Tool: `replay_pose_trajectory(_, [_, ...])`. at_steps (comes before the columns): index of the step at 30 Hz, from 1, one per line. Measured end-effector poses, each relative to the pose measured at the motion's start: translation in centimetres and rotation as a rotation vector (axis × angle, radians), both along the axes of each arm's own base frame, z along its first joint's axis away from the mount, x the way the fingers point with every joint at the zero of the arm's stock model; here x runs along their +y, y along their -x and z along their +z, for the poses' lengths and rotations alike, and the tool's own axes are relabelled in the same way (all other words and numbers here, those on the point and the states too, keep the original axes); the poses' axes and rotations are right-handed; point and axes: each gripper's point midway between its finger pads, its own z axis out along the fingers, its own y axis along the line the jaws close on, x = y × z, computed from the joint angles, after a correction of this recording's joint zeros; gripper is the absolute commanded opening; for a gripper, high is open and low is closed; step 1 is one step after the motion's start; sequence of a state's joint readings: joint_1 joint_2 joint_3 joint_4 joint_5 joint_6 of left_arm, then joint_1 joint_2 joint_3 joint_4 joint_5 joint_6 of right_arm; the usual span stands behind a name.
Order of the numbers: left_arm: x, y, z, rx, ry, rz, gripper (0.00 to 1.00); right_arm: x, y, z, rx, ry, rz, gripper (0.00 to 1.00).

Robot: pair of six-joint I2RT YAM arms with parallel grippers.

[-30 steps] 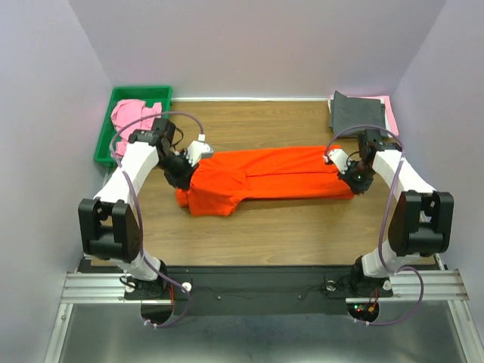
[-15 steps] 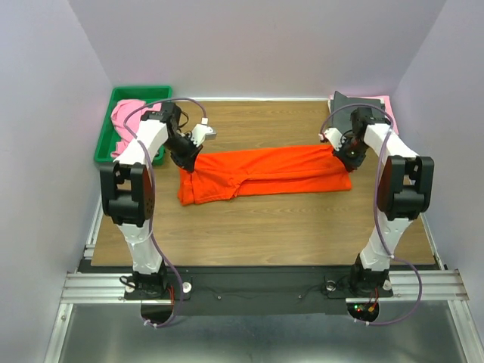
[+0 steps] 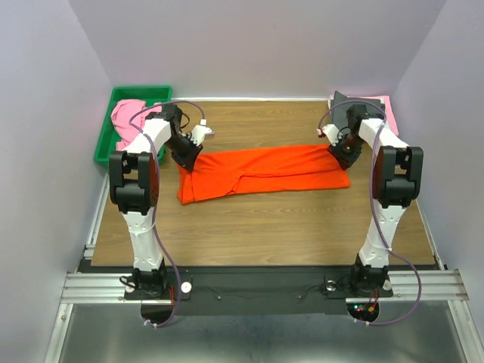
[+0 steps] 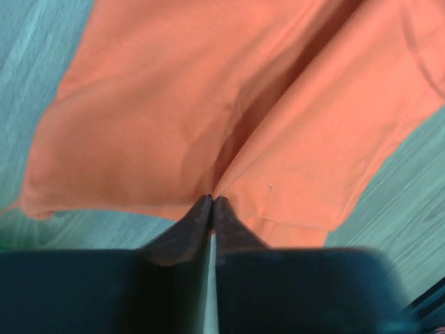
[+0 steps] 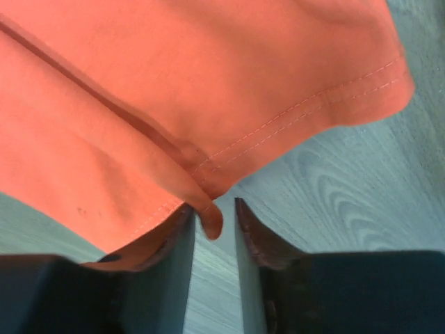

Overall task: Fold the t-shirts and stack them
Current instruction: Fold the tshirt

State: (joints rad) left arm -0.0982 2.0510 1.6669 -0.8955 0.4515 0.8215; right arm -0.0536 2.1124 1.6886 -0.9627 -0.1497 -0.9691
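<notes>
The bright orange t-shirt (image 3: 265, 170) lies folded into a long strip across the middle of the table. My left gripper (image 3: 189, 161) is at the strip's left back edge. In the left wrist view it (image 4: 211, 200) is shut, pinching a fold of the orange cloth (image 4: 174, 104). My right gripper (image 3: 339, 154) is at the strip's right back corner. In the right wrist view its jaws (image 5: 214, 205) stand slightly apart, and a hemmed corner of the orange cloth (image 5: 174, 83) hangs loose between them. A light pink t-shirt (image 3: 127, 119) lies crumpled in the tray. A folded dark grey t-shirt (image 3: 355, 113) lies at the back right.
The green plastic tray (image 3: 102, 151) stands at the back left corner. A light pink cloth (image 3: 390, 113) shows under the dark grey shirt by the right wall. Bare wood table (image 3: 265, 227) lies in front of the orange strip.
Both grippers have moved toward the back of the table with the shirt's edge. The orange shirt is now a slightly narrower strip lying in about the same place.
</notes>
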Motion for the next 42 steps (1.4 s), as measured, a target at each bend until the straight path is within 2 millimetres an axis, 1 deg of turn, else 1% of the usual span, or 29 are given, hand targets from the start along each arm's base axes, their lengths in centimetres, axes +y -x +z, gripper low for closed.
replay_pose_trajectory(1, [0.1, -0.1, -0.1, -0.003, -0.005, 0.002, 0.35, 0.0, 0.0, 0.0, 0.002, -0.001, -0.008, 0.40])
replay_pose_trajectory(2, [0.2, -0.3, -0.1, -0.008, -0.010, 0.006, 0.38, 0.0, 0.0, 0.0, 0.004, -0.003, -0.015, 0.45])
replay_pose_trajectory(3, [0.2, -0.3, -0.1, -0.010, -0.010, 0.011, 0.41, 0.1, 0.1, 0.0, 0.005, -0.004, -0.022, 0.47])
replay_pose_trajectory(6, [0.3, -0.4, 0.0, -0.009, -0.008, 0.024, 0.42, 0.1, 0.3, -0.1, 0.012, -0.008, -0.050, 0.49])
replay_pose_trajectory(9, [0.3, -0.1, 0.5, -0.010, 0.007, 0.047, 0.42, 0.2, 0.8, 0.4, 0.016, -0.029, -0.107, 0.49])
replay_pose_trajectory(11, [0.7, 0.8, 1.0, -0.009, 0.017, 0.069, 0.42, 0.2, 1.3, 0.9, 0.020, -0.047, -0.147, 0.49])
replay_pose_trajectory(14, [1.8, 3.0, 2.1, -0.006, 0.027, 0.121, 0.42, -0.2, 2.2, 2.5, 0.022, -0.092, -0.235, 0.49])
replay_pose_trajectory(17, [2.6, 4.8, 2.3, 0.011, 0.038, 0.161, 0.42, -0.6, 3.0, 3.0, 0.041, -0.142, -0.320, 0.48])
replay_pose_trajectory(18, [2.8, 5.3, 2.1, 0.024, 0.040, 0.172, 0.42, -0.6, 3.2, 3.0, 0.052, -0.154, -0.342, 0.47])
replay_pose_trajectory(19, [3.0, 6.0, 1.6, 0.043, 0.045, 0.185, 0.45, -0.7, 3.6, 2.8, 0.069, -0.169, -0.364, 0.47])
replay_pose_trajectory(20, [3.0, 6.3, 1.3, 0.058, 0.049, 0.190, 0.45, -0.7, 4.0, 2.6, 0.085, -0.181, -0.386, 0.47])
replay_pose_trajectory(24, [2.5, 8.0, -0.2, 0.117, 0.071, 0.208, 0.45, 0.0, 5.4, 1.8, 0.159, -0.232, -0.455, 0.46])
replay_pose_trajectory(25, [2.2, 8.3, -0.7, 0.127, 0.077, 0.213, 0.45, 0.2, 5.4, 1.6, 0.170, -0.243, -0.464, 0.46])
replay_pose_trajectory(26, [2.1, 8.5, -1.0, 0.137, 0.083, 0.219, 0.43, 0.4, 5.5, 1.3, 0.182, -0.253, -0.472, 0.43])
replay_pose_trajectory(27, [2.0, 8.8, -1.3, 0.144, 0.087, 0.225, 0.37, 0.6, 5.5, 0.9, 0.196, -0.262, -0.480, 0.40])
replay_pose_trajectory(28, [1.9, 8.8, -1.5, 0.147, 0.090, 0.227, 0.37, 0.7, 5.6, 0.7, 0.204, -0.267, -0.485, 0.36])
replay_pose_trajectory(29, [1.8, 9.0, -1.8, 0.153, 0.095, 0.233, 0.28, 0.9, 5.8, 0.0, 0.224, -0.271, -0.492, 0.27])
replay_pose_trajectory(30, [1.8, 9.0, -2.0, 0.155, 0.098, 0.237, 0.22, 1.0, 5.9, -0.2, 0.232, -0.272, -0.495, 0.23])
replay_pose_trajectory(31, [1.8, 9.1, -2.2, 0.158, 0.099, 0.239, 0.13, 1.0, 6.3, -0.7, 0.252, -0.272, -0.505, 0.20])
replay_pose_trajectory(32, [1.8, 9.1, -2.4, 0.159, 0.099, 0.242, 0.09, 1.1, 6.7, -1.3, 0.271, -0.271, -0.508, 0.16])
replay_pose_trajectory(33, [1.8, 9.2, -2.6, 0.158, 0.098, 0.241, 0.05, 1.2, 6.9, -1.4, 0.283, -0.270, -0.515, 0.09])
replay_pose_trajectory(34, [1.8, 9.3, -2.8, 0.159, 0.097, 0.242, 0.00, 1.1, 7.0, -1.5, 0.286, -0.269, -0.520, 0.06])
replay_pose_trajectory(36, [1.9, 9.7, -3.2, 0.167, 0.092, 0.241, 0.00, 1.0, 7.1, -1.6, 0.286, -0.265, -0.524, 0.01])
replay_pose_trajectory(39, [2.0, 10.5, -3.8, 0.186, 0.082, 0.238, 0.00, 0.5, 7.6, -1.9, 0.293, -0.251, -0.533, 0.01])
replay_pose_trajectory(41, [2.0, 11.2, -4.0, 0.200, 0.083, 0.232, 0.00, 0.2, 8.5, -2.0, 0.305, -0.243, -0.541, 0.01])
replay_pose_trajectory(42, [2.0, 11.4, -4.0, 0.199, 0.081, 0.229, 0.00, 0.1, 8.9, -2.0, 0.310, -0.237, -0.541, 0.02])
